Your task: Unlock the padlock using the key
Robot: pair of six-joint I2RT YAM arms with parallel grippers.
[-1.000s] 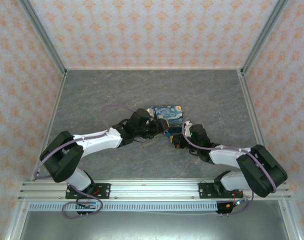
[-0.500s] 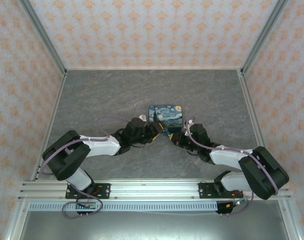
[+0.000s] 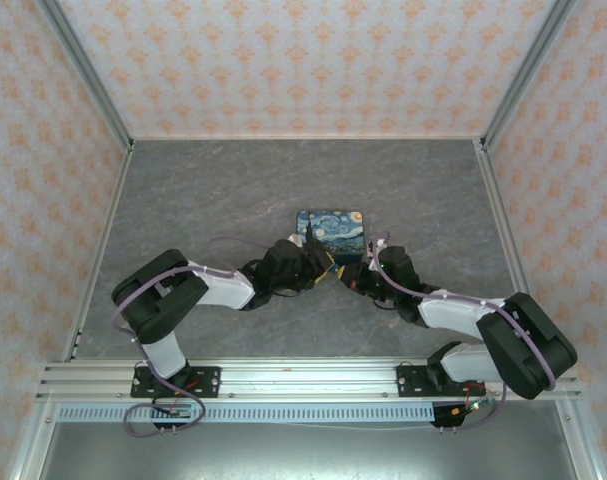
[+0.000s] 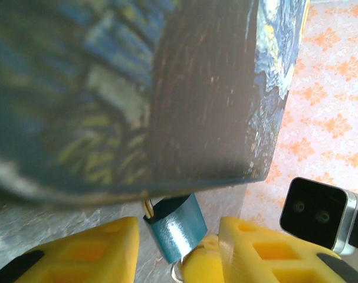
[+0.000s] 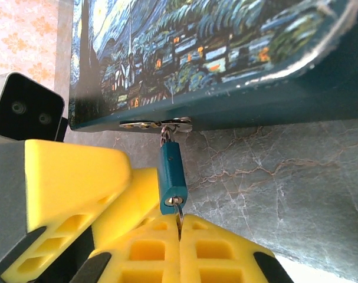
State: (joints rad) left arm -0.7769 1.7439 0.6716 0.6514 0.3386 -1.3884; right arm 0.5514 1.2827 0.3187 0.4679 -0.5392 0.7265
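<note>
Orange-patterned walls [image 3: 303, 60] enclose a grey marbled desk [image 3: 213, 190]. A box [image 3: 332, 232] with a blue-and-yellow starry print lies near the middle of the desk. In the top view both arms reach inward and meet at the near edge of the box.

The right wrist view shows a small metal hasp [image 5: 158, 124] on the lower edge of the box. The teal padlock [image 5: 171, 177] hangs from the hasp by its thin shackle, with its keyhole end pointing toward the camera. The key [image 5: 179, 212], a thin silvery piece, projects from that end. It runs straight into the seam of the right tool [image 5: 180, 227], whose yellow fingers are pressed together on it.

In the left wrist view the left tool [image 4: 179, 230] stands spread, one yellow finger [image 4: 84, 247] on each side of the padlock. A narrow gap shows on the left side. A yellow fingertip of the right tool sits just beside the padlock's lower right corner.
</note>
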